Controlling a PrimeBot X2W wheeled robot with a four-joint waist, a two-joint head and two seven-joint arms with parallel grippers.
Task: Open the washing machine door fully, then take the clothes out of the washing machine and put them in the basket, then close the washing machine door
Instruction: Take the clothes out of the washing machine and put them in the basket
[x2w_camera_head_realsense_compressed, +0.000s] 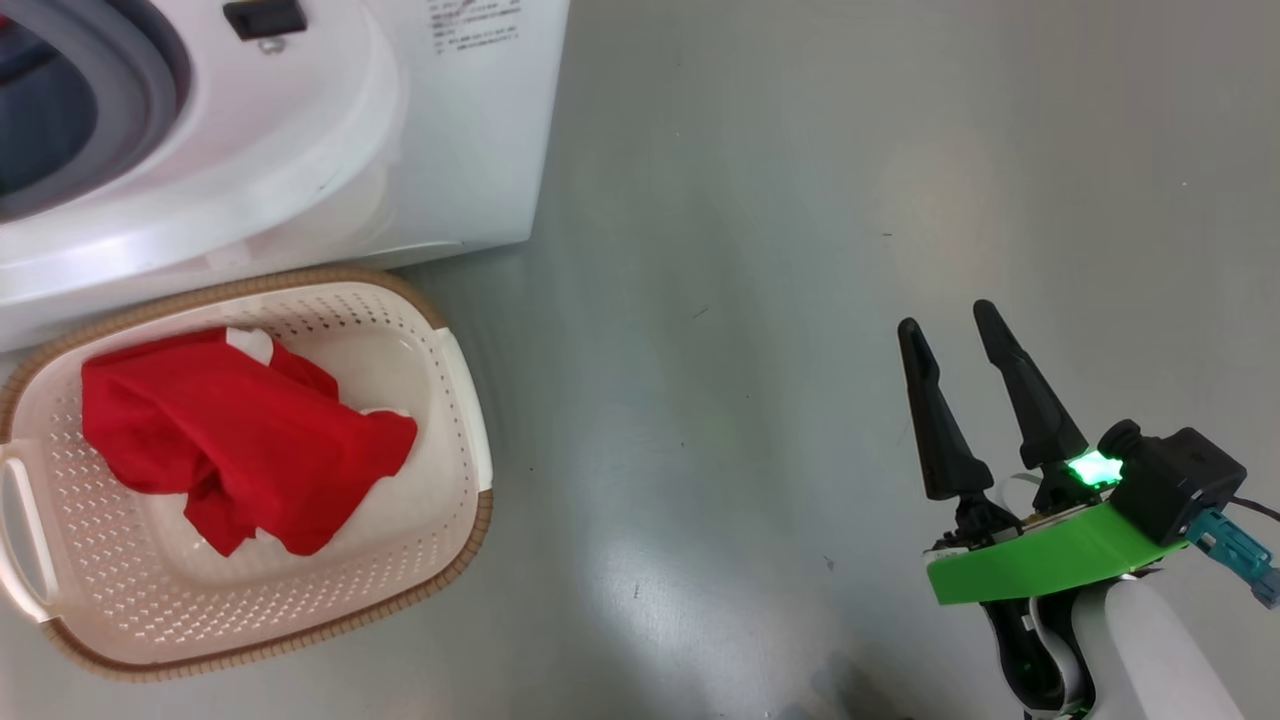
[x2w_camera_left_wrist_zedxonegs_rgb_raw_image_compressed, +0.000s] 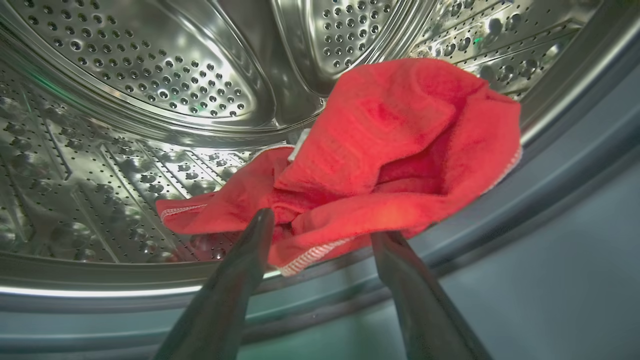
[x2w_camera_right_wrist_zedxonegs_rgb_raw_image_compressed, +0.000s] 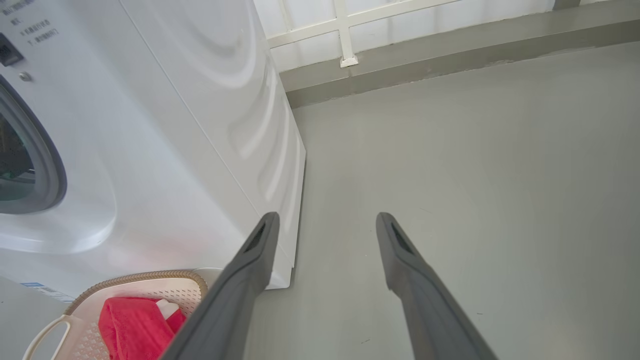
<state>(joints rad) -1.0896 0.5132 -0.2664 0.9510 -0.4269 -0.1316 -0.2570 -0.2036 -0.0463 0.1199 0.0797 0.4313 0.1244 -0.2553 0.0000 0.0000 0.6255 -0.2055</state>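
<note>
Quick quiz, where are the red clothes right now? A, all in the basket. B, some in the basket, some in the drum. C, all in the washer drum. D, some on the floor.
B: one red garment lies in the basket, and a second red piece sits inside the steel drum.

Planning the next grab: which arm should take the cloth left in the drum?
Left: the left tool, open, is at the cloth inside the drum; the right tool hangs over floor.
</note>
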